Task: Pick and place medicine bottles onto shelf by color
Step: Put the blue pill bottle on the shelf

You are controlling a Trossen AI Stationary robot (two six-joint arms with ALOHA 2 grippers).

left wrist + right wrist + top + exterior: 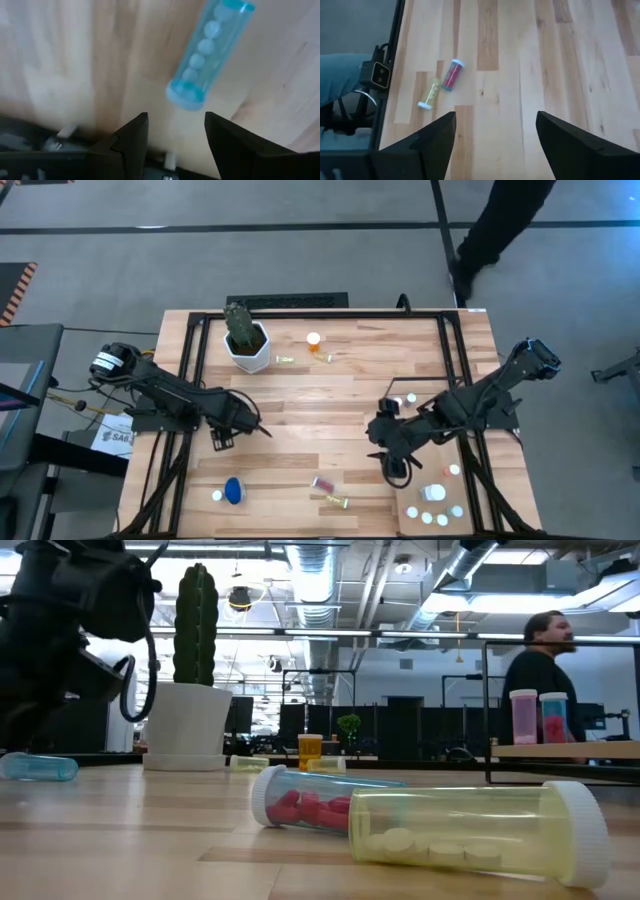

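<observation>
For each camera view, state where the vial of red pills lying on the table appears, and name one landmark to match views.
High view: red-pill vial, bottom centre.
Low view: centre foreground, on its side.
Left wrist view: not in it.
Right wrist view: upper left.
Landmark: the yellow vial lying beside it.

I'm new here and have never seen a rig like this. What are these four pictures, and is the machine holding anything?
It is a robot with two dark arms at a wooden table. One picture looks straight down, one looks level across the tabletop, and two come from cameras on the wrists. The left gripper is open just above a blue bottle lying on its side. The right gripper is open over bare wood, with a pink bottle and a yellow bottle farther off. Neither holds anything. Also on the table: a cactus in a white pot, an orange bottle and a cluster of white-capped bottles. A person is in the room behind.
</observation>
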